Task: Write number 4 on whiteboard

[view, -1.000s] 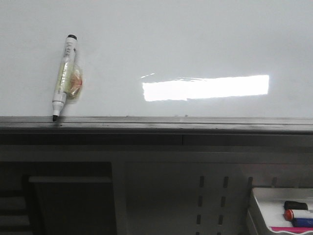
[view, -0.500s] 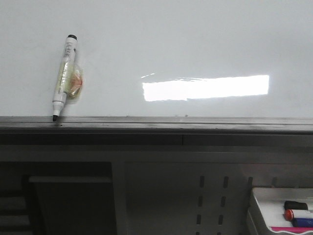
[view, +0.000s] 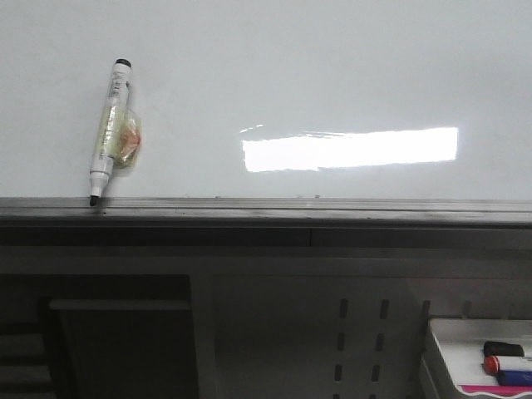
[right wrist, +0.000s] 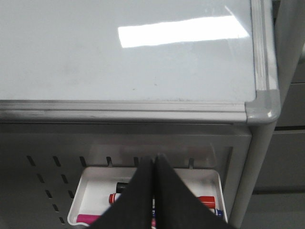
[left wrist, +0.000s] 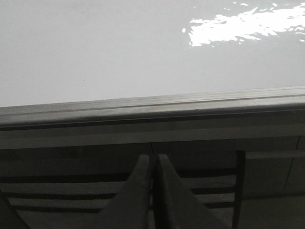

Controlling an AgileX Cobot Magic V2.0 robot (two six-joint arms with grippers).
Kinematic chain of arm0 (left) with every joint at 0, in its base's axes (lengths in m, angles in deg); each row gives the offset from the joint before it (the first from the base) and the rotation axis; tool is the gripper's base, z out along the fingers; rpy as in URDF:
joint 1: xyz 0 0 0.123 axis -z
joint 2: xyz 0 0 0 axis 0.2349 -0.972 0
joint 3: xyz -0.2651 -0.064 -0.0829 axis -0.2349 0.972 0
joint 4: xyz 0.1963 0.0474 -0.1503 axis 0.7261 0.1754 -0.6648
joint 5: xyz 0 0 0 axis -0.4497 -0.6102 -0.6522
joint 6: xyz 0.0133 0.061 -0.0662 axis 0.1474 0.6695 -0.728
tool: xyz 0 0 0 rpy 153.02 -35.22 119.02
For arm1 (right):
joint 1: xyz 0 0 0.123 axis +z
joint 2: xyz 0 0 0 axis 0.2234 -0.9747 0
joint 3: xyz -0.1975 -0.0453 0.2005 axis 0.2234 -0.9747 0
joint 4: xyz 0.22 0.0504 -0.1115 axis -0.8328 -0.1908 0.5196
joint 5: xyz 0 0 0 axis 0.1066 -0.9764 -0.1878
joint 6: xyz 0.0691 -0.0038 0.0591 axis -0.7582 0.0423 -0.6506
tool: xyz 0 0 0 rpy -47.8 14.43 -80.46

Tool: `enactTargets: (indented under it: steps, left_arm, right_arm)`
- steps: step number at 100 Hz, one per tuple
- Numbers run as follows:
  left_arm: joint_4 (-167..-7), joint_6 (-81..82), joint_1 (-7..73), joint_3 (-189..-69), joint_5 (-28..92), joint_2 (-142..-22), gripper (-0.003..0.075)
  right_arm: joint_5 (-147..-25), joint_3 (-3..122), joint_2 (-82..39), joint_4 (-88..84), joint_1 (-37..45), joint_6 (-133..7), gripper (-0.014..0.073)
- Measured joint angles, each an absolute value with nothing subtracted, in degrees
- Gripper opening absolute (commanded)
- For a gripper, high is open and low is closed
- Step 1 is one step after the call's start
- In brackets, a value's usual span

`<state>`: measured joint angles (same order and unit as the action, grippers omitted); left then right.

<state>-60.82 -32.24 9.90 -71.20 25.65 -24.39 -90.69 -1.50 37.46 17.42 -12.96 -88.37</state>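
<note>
The whiteboard [view: 332,75] fills the upper front view, glossy white with a bright rectangular glare and a grey ledge [view: 266,209] along its near edge. No number 4 shows on it. A white marker pen [view: 110,129] with a black tip lies on the board at the left, tip touching the ledge, with a yellowish wad stuck to it. My left gripper [left wrist: 153,159] is shut and empty, below the ledge [left wrist: 152,107]. My right gripper [right wrist: 154,158] is shut and empty, over the marker tray [right wrist: 95,186] below the board's corner [right wrist: 261,107].
A small white tray [view: 465,345] at the lower right holds several markers, black, red, blue and pink. A perforated grey panel [view: 357,332] runs below the ledge. A dark recess [view: 116,341] sits at the lower left.
</note>
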Motion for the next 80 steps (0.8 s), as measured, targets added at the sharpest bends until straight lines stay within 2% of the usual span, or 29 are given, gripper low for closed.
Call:
enactTargets:
  steps: [36, 68, 80]
  left_arm:
    - [-60.82, -32.24, 9.90, -71.20, 28.39, -24.39, -0.0020]
    - [-64.35, -32.24, 9.90, -71.20, 33.22, -24.39, -0.0020]
    - [-67.59, -32.24, 9.90, -72.17, 33.05, -28.08, -0.0020]
  right_arm:
    - [-82.93, -1.50, 37.46, 20.86, -12.96, -88.37, -0.0064]
    - [-82.61, -1.50, 37.46, 10.52, -12.96, -88.37, -0.0064]
    - [-84.66, -1.18, 35.72, 7.47, -12.96, -88.37, -0.0064]
